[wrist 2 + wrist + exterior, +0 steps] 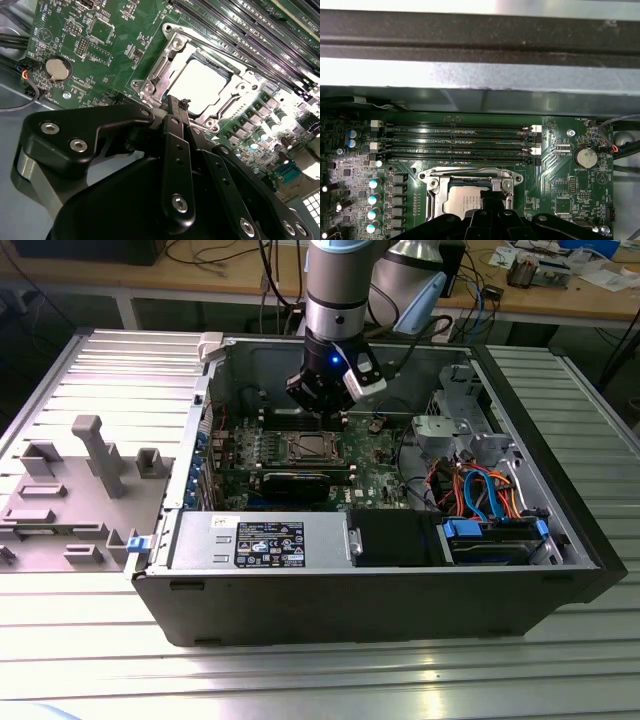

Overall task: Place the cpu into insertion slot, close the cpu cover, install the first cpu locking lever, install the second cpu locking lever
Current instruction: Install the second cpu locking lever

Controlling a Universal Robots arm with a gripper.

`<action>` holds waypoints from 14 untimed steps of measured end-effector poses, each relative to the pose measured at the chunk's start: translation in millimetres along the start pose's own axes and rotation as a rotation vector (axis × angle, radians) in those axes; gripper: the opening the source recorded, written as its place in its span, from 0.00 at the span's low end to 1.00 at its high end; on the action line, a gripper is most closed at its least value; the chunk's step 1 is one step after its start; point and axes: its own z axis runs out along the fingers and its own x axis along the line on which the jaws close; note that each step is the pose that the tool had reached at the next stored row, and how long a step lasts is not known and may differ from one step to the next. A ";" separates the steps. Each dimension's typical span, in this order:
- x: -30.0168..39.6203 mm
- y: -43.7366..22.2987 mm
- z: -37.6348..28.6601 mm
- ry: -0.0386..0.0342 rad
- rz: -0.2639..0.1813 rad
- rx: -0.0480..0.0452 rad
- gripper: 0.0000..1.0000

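The pincer (322, 412) hangs inside the open computer case (520, 570), low over the green motherboard (375, 455). In the second wrist view its fingers (176, 122) sit pressed together with nothing between them, tips just at the edge of the socket. Right below those tips lies the cpu (200, 87), seated flat in its slot, and the cpu cover (162, 72) is folded down around it so the chip's pale top shows through the window. Beyond the pincer run the memory slots (455, 140); a coin battery (584, 157) sits off to one side.
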 end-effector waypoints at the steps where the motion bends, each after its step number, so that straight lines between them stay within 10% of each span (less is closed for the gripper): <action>1: 0.0 0.0 0.0 0.0000 0.000 -0.0001 0.11; 14: 0.1 -3.6 -0.2 0.0001 0.000 0.0000 0.11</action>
